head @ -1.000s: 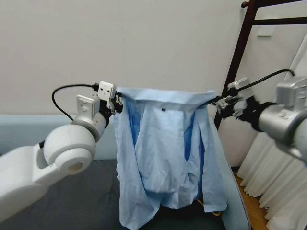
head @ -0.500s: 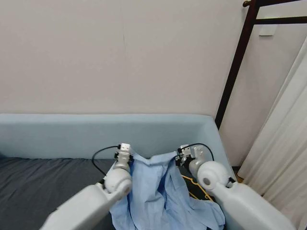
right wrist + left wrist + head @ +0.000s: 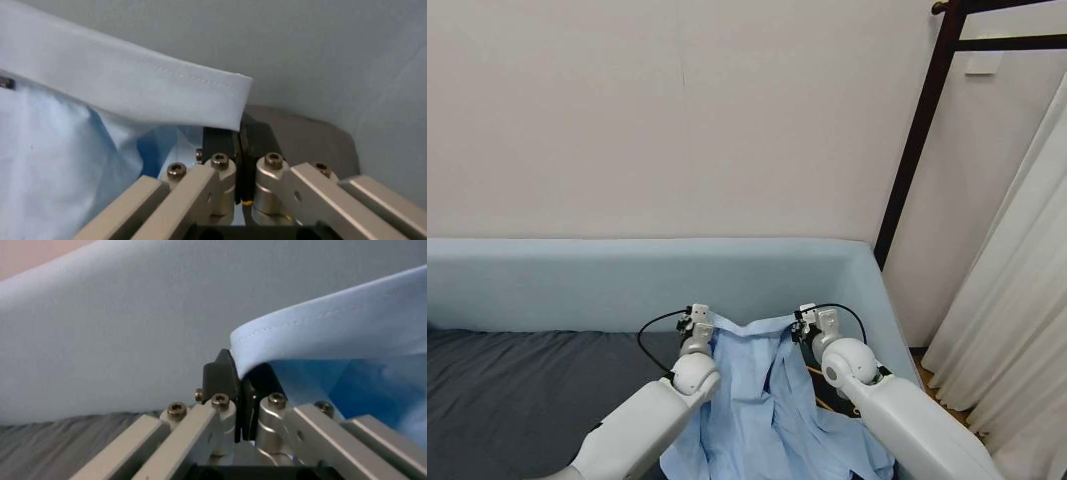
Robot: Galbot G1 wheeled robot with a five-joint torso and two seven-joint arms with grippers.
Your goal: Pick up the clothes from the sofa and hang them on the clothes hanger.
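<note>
head view, low over the sofa (image 3: 577, 285). my left claw (image 3: 698, 322) is clamped on the top edge of the light blue shirt (image 3: 757, 410) at its 9 o'clock end. my right claw (image 3: 803, 322) is clamped on the same edge at its 3 o'clock end. the edge sags slightly between the two claws, just in front of the pale blue backrest. below it the shirt falls in loose folds toward 6 o'clock and lies bunched on the dark grey seat cushion (image 3: 517, 390), near the sofa's 3 o'clock end. left wrist view: my black pads (image 3: 220, 375) press together with a stitched hem of the shirt pinched between them. right wrist view: the pads there meet on a folded, stitched band of the fabric. the dark wooden clothes hanger (image 3: 922, 130) stands at 2 o'clock, well apart from the shirt, against the beige wall (image 3: 677, 120). a white curtain (image 3: 1017, 340) hangs beside it at 4 o'clock.
</note>
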